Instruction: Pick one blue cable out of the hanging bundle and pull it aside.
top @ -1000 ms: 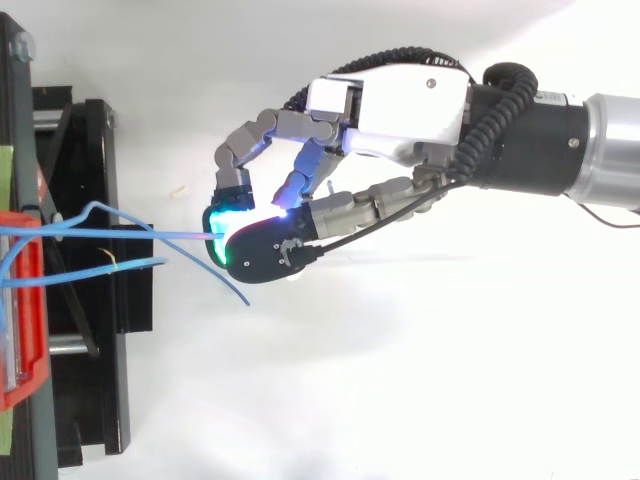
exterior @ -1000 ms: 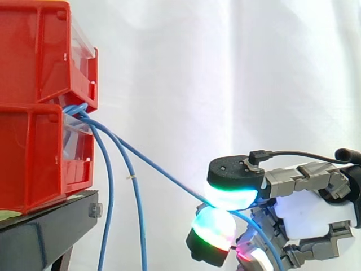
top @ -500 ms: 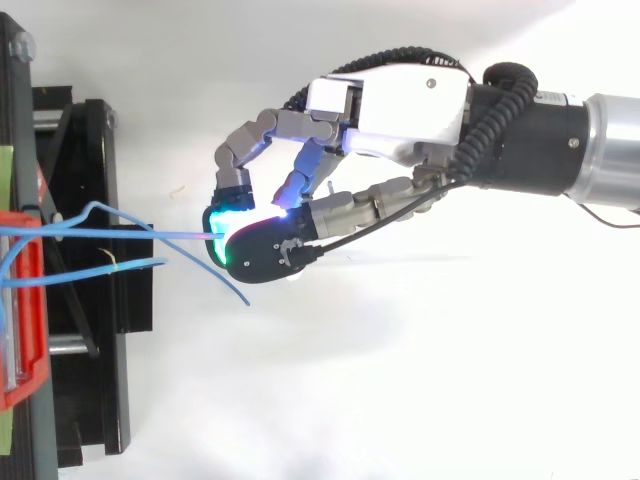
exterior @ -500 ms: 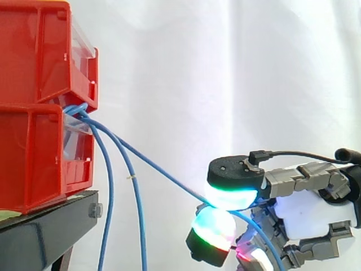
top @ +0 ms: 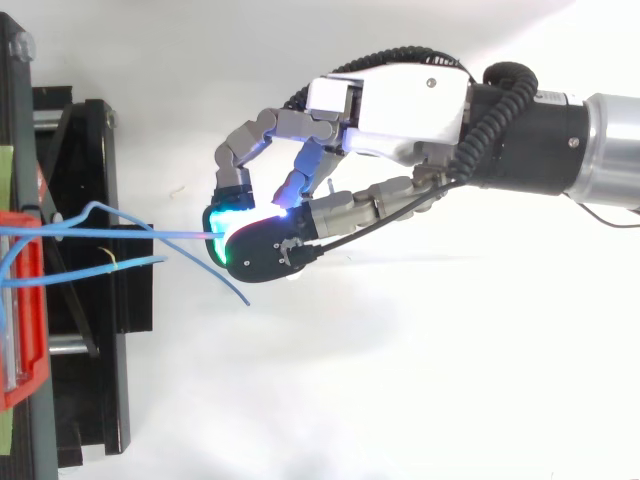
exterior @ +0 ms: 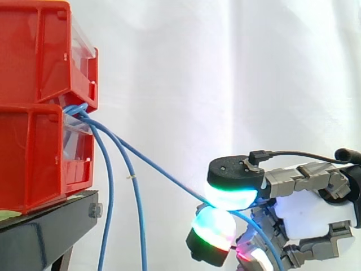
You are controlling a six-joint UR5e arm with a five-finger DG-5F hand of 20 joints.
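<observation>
1. Looking level from the side, we see two red bins stacked on a black stand at the left, before a white curtain. Blue cables come out of the gap between the bins. Two other cables hang almost straight down, just beside the stand.
2. One blue cable runs apart from those two. It slants down and to the right in a nearly straight line to the hand, which sits low at the right edge.
3. The hand has its fingers curled. Two glowing fingertips, one above the other, are closed on the blue cable, and it trails downward past them.
4. We judge the blue cable to be light, thin and bendy, with a smooth jacket that may slip. A firm pinch across it, well away from the bins, suits it. A hard tug could strain it where it leaves the bins.
5. Looking down from above, we see the arm come in from the right, with the hand reaching left toward the black stand. Curled fingers and thumb meet on the blue cable, which stretches from the red bins across the stand to the pinch. A loose cable end curves just beside the pinch.
</observation>
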